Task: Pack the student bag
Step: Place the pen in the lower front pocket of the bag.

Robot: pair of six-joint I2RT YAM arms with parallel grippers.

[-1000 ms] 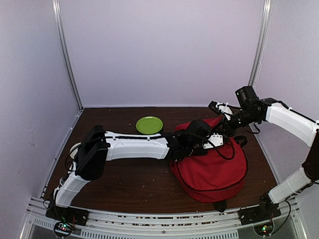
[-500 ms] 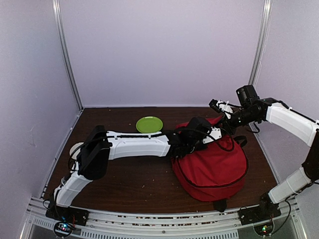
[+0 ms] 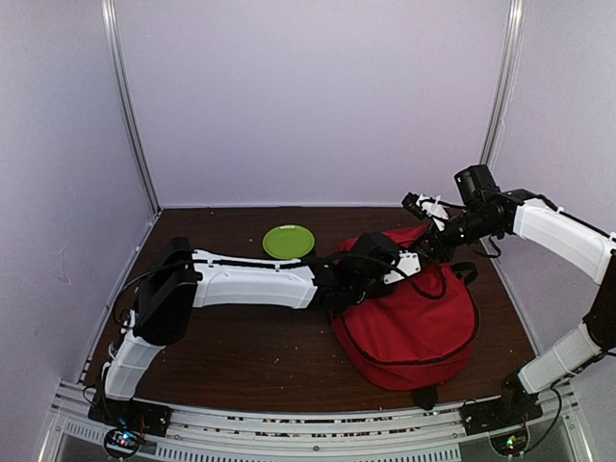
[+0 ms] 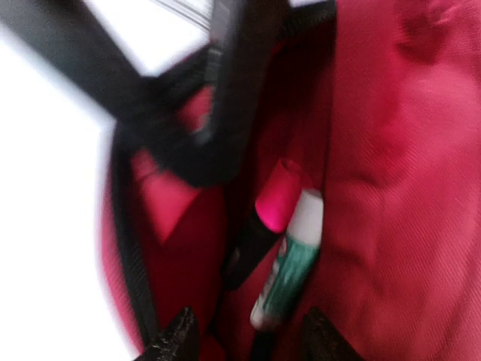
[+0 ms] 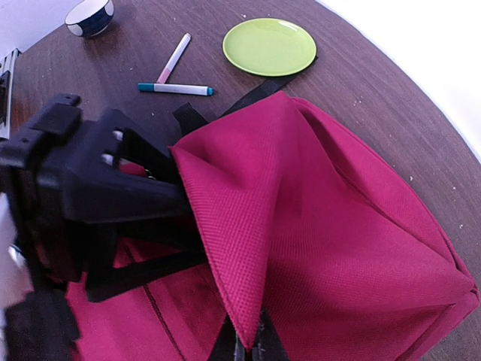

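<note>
Far left of the table (image 3: 241, 361), in the right wrist view: a small dark-and-white bowl (image 5: 90, 15). Just inboard of it two pens lie loose on the wood, a pink-tipped pen (image 5: 174, 59) and a teal pen (image 5: 175, 89), near ends close together in a V. The green plate (image 3: 289, 241) sits further back with nothing on it. The left arm is stretched across to the student bag (image 3: 414, 327), which slumps right of centre on the table with its mouth turned toward that arm. The left gripper (image 4: 252, 338) is at the mouth, jaws standing apart and gripping nothing. Just ahead of its tips a pink-capped marker (image 4: 276, 197) and a glue stick (image 4: 289, 263) lie side by side against the red lining. The right gripper's black fingers cross the opening above them; that view is blurred. Further right, the right gripper (image 5: 244, 347) is clamped on a pinch of the bag's red flap and holds it lifted, so the mouth gapes. Judgement: this is the drop-off end of one packing run, with two items inside and two pens outside. The next move calls for the left arm to back out clear of the right gripper, then go low and narrow on one thin pen lying flat. The right side has to hold the flap up meanwhile, or the mouth folds shut.
</note>
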